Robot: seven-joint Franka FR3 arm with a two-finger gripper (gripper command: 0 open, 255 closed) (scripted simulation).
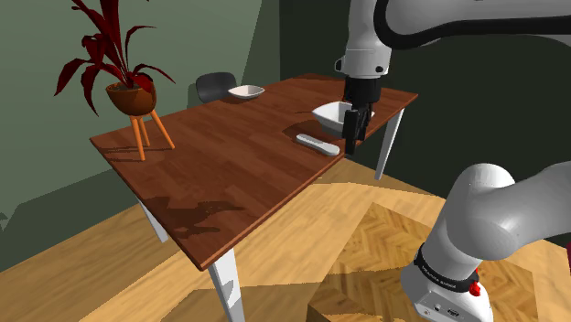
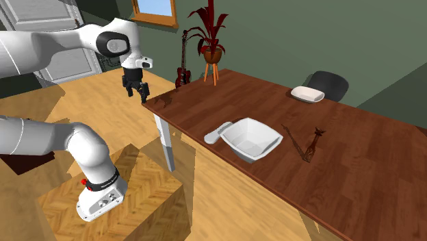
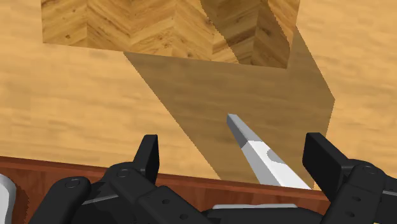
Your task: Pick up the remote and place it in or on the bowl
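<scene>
In the shoulder view, your end effector [image 1: 353,142] hangs fingers-down from the white arm by the near corner of the wooden table [image 1: 229,165]. From this angle it overlaps the white bowl [image 1: 331,115]. The remote [image 1: 317,144], pale grey and slim, lies flat on the table just beside the bowl, on the side nearer the camera and close to the table's edge. A red-leaved plant [image 1: 114,55] on an orange tripod stands towards this view's left. A small white dish [image 1: 247,91] sits at the far edge by a dark chair [image 1: 215,86].

In the second exterior view you can see the end effector [image 2: 137,91] is well apart from the remote [image 2: 217,132]. It hangs past the table's [image 2: 356,171] short end, over the wood floor [image 2: 226,205] and above table height. The remote lies by the bowl's [image 2: 252,139] rim on this view's left, near the table edge; you cannot tell whether they touch. A red guitar [image 2: 183,65] leans against the wall beyond the plant [image 2: 211,37].

In the wrist view your end effector [image 3: 234,147] has its fingers [image 3: 149,156] standing wide apart with nothing gripped. Between them you see the floor [image 3: 63,95] and a white table leg [image 3: 261,153], with the table's brown edge [image 3: 63,168] just ahead of the fingers.
</scene>
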